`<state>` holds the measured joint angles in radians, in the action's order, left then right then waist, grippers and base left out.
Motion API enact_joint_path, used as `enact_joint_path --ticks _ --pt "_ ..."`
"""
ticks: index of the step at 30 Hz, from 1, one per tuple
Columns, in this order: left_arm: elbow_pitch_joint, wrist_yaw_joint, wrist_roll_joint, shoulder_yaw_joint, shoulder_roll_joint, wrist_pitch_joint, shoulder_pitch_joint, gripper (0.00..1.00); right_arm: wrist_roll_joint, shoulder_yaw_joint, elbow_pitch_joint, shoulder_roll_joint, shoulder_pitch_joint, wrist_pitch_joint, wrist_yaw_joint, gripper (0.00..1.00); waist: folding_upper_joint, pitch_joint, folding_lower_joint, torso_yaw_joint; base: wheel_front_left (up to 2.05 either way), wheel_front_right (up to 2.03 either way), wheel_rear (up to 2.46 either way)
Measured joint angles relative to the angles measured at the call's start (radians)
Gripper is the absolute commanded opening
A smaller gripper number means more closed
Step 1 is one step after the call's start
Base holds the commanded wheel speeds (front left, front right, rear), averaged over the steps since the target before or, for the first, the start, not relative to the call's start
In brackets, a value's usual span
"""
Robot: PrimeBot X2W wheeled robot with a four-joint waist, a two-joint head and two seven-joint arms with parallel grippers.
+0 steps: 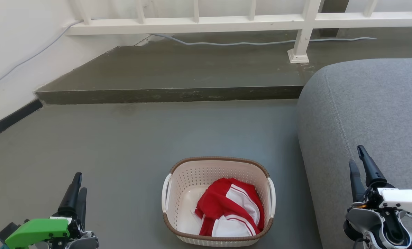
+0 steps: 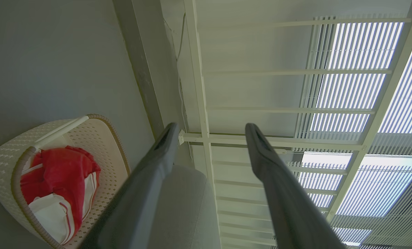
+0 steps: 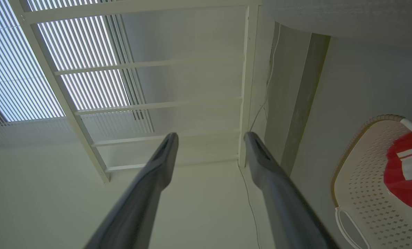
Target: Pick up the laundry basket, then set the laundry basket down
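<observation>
The laundry basket (image 1: 181, 193) stands on the grey floor at the bottom centre of the head view, cream-white and perforated with a brown rim and white side handles. Red and white clothing (image 1: 231, 207) lies inside it. The basket also appears at the left of the left wrist view (image 2: 98, 138) and at the right of the right wrist view (image 3: 361, 180). My left gripper (image 1: 78, 183) is well to the basket's left, open and empty (image 2: 211, 129). My right gripper (image 1: 357, 159) is to the basket's right, over the sofa, open and empty (image 3: 211, 138).
A grey sofa (image 1: 372, 114) fills the right side, close beside the basket. Behind the basket runs a raised concrete step (image 1: 171, 93) with a white railing (image 1: 302, 31) and a grey cable (image 1: 226, 43). A white wall (image 1: 15, 52) borders the left.
</observation>
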<state>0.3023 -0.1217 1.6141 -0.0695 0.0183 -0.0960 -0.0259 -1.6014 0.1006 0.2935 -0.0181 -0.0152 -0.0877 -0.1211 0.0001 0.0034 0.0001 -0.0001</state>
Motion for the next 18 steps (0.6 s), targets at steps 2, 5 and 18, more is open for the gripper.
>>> enact_joint_path --ticks 2,5,18 --pt "-0.006 0.000 -0.009 0.002 0.000 0.005 0.000 1.00 0.000 -0.011 -0.006 0.000 0.000 0.009 0.000 1.00 0.0000 0.000 0.0000 0.000 0.00 0.00 0.00" --pt "-0.019 0.000 -0.020 0.005 0.000 0.011 0.000 1.00 0.005 -0.020 -0.014 0.000 0.000 0.022 0.000 1.00 0.0000 0.001 0.0000 0.000 0.00 0.00 0.00" --pt "-0.061 0.000 -0.146 0.056 0.041 0.072 0.000 1.00 0.140 -0.085 -0.047 -0.018 -0.003 0.072 0.000 1.00 0.0000 0.006 0.0000 -0.002 0.00 0.00 0.00"
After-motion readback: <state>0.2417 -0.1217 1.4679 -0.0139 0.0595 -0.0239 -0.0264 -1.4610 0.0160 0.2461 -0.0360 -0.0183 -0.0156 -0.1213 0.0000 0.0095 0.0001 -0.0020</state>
